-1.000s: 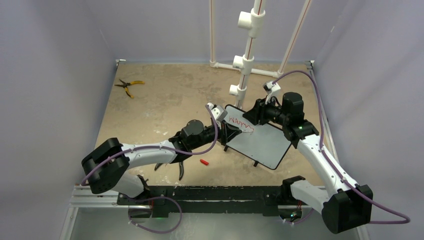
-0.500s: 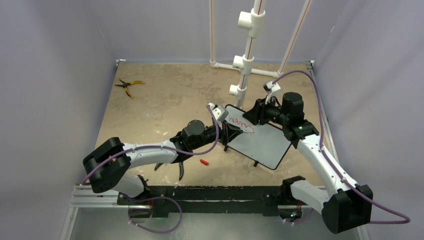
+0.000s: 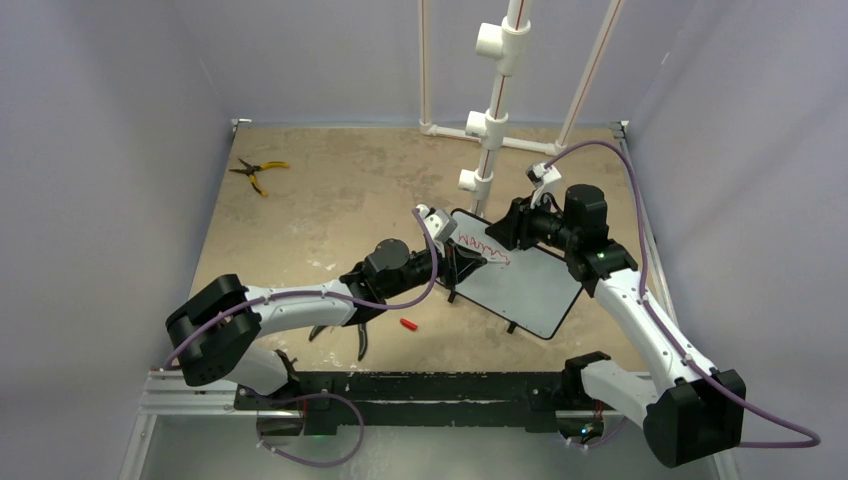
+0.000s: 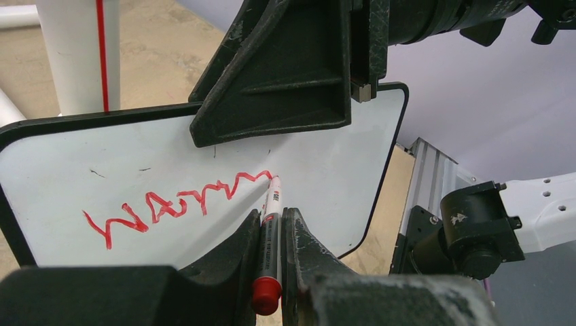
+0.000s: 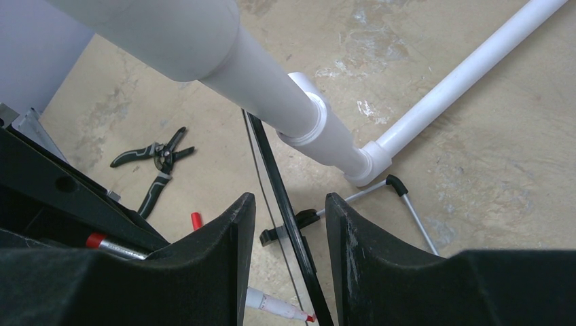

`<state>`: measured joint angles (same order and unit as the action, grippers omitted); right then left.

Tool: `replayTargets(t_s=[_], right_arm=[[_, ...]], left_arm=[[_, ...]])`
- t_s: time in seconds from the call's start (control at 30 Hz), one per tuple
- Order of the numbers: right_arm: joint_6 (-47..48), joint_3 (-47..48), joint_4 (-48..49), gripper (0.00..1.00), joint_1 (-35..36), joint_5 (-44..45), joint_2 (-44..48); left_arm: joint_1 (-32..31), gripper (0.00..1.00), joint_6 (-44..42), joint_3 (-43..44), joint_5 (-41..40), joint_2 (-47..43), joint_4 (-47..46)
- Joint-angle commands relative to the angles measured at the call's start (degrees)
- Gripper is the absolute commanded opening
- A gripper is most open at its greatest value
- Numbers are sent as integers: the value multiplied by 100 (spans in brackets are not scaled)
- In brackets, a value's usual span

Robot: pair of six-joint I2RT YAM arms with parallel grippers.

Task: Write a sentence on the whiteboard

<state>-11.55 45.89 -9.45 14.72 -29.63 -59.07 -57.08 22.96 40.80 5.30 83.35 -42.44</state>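
The whiteboard (image 3: 525, 290) stands tilted on its small feet at mid-table. The sentence (image 4: 176, 204) is one red scrawled line across its face, also seen from above as a short sentence (image 3: 483, 247). My left gripper (image 4: 273, 216) is shut on a red marker (image 4: 272, 231), whose tip touches the whiteboard (image 4: 326, 163) at the scrawl's right end. My right gripper (image 5: 289, 200) straddles the top edge of the whiteboard (image 5: 292, 223), jaws apart with a gap on each side. One of its fingers (image 4: 272, 81) lies in front of the board's face.
A white PVC pipe stand (image 3: 490, 120) rises just behind the board. A red marker cap (image 3: 407, 324) and black pliers (image 3: 345, 335) lie near the left arm. Yellow-handled pliers (image 3: 258, 170) lie at the far left.
My left gripper has edged slightly right along the board with the marker, and the red line has lengthened a little. The right arm and the board have not moved.
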Motion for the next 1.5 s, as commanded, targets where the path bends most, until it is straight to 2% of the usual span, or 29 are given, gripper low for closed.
replayTargets(t_s=[0.0, 0.53, 1.07, 1.27, 1.47], right_arm=[[13, 77, 57, 45, 31, -51, 68], [13, 96, 49, 45, 31, -26, 54], [37, 211, -88, 47, 31, 234, 377], [-140, 91, 64, 59, 29, 475, 682], [-279, -36, 216, 74, 26, 835, 1043]], left_arm=[[-1, 0, -105, 119, -213, -197, -239], [-5, 0, -108, 66, -169, -285, -176], [-72, 0, -143, -4, -254, -1035, 230], [-150, 0, -108, 91, -293, -1143, 438], [-488, 0, -226, 249, -802, -912, 429]])
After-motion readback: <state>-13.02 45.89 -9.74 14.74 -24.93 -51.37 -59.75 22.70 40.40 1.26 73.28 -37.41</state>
